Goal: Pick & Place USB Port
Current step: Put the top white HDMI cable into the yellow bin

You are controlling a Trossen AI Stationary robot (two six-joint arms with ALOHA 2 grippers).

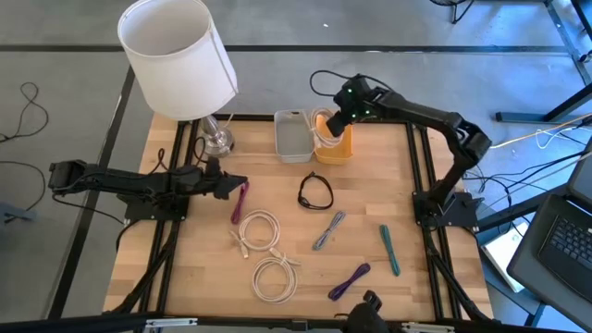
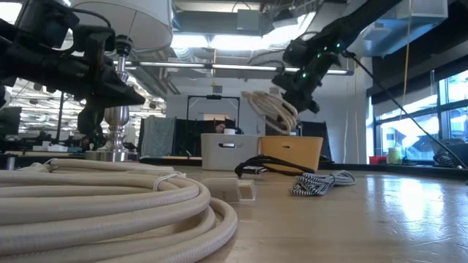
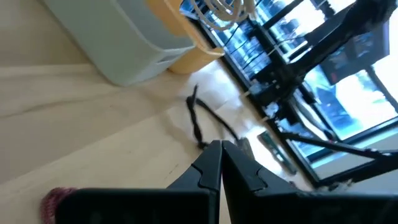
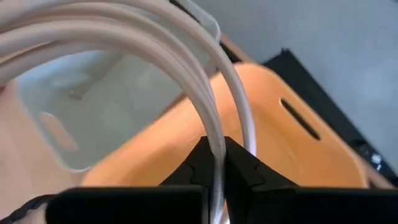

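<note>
My right gripper (image 1: 339, 118) hangs over the orange bin (image 1: 340, 146) at the table's far side, shut on a coiled white USB cable (image 2: 272, 109). In the low view the coil is above the bin's rim (image 2: 291, 139). The right wrist view shows the cable's loops (image 4: 155, 56) running from the fingers over the orange bin (image 4: 280, 149) and the grey bin (image 4: 87, 112). My left gripper (image 1: 239, 184) is shut at the table's left, well above the wood beside a maroon cable (image 1: 240, 202), with nothing between its fingers (image 3: 222, 155). My right gripper pinches a few strands of the white coil (image 4: 214, 146) between its two fingers. The fingers slant down from above. The coil sticks out past the fingertips and hangs clear above the orange bin.
A grey bin (image 1: 293, 135) stands left of the orange one, and a lamp with a white shade (image 1: 176, 54) at the far left. Loose cables lie on the wood: black (image 1: 315, 191), two white coils (image 1: 259, 231) (image 1: 275, 278), grey braided (image 1: 328, 229), teal (image 1: 388, 250), purple (image 1: 350, 280).
</note>
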